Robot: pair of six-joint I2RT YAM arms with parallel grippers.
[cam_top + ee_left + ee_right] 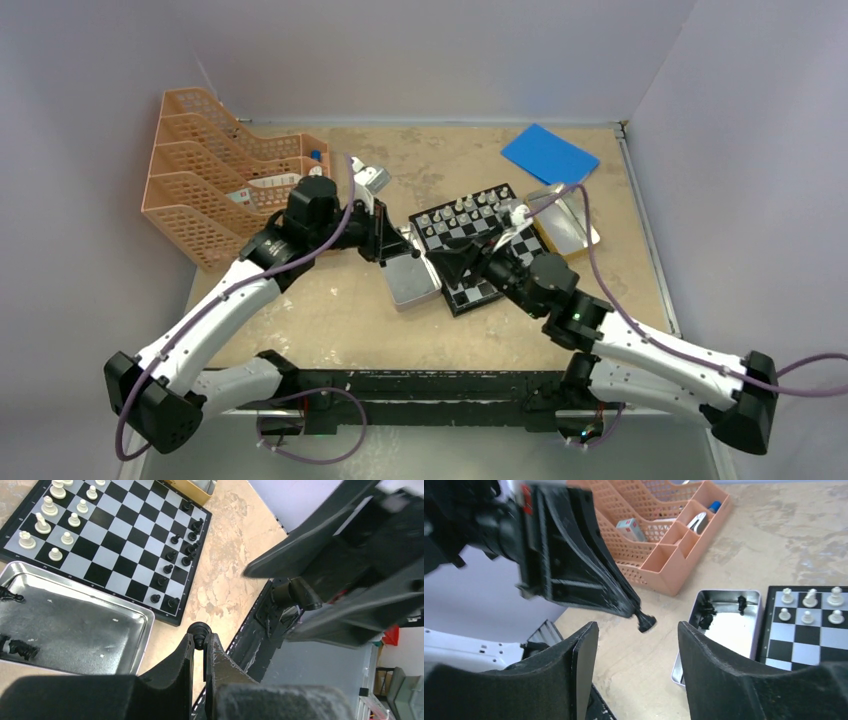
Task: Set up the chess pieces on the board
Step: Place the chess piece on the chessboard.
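right fingers (576, 655) apart | left fingers (610, 594) pinch black piece (644, 622) | tin (719, 593) beside board (796, 631)

Shiny metal tin (100, 630) (scuffed); perforated plastic organizer (659, 572); smooth board (121, 539).

Black piece (201, 629), perhaps pawn, beside board (125, 540)

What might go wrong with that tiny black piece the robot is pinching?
The left pincer grips the black piece only at its tips, in mid-air, so it may slip and fall. The right pincer stands open close by; a clumsy grab might knock the piece loose. The other black pieces on the board stand crowded, so setting this one down could topple neighbours.
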